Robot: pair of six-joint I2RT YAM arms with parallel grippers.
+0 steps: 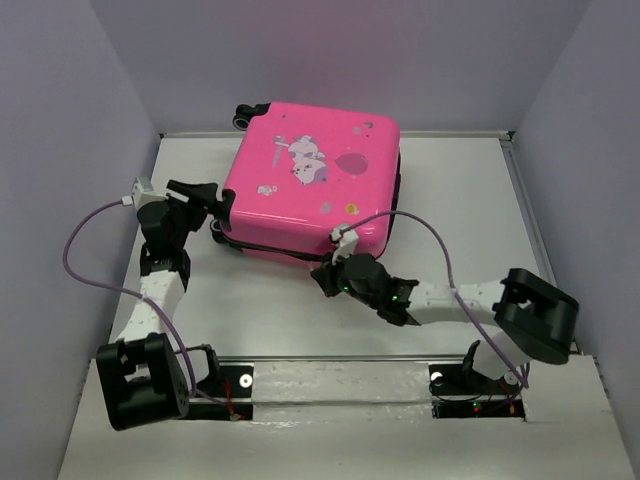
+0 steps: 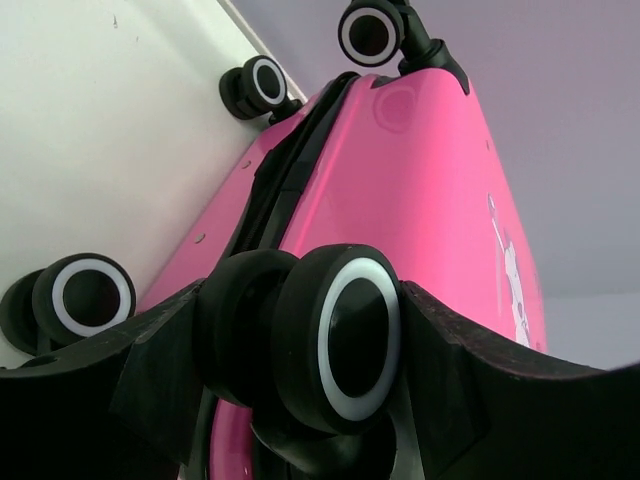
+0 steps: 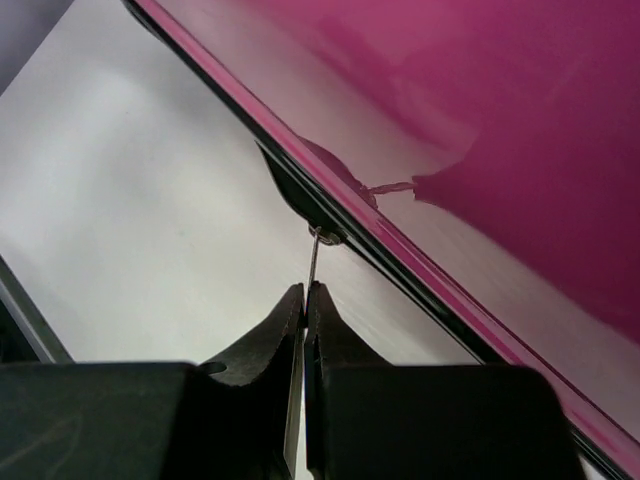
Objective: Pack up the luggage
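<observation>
Nearby, walls [image 1: 60,150], table [image 1: 455,200], wheel [image 2: 340,345] inside left gripper [image 1: 225,212]

No text, brand, number or sign can be read in any view. The luggage [image 1: 310,185] has a cartoon print [image 1: 308,160] on its lid: pictures only, no letters that can be made out. A few small marks nearer the lid's edge are too small to read.
</observation>
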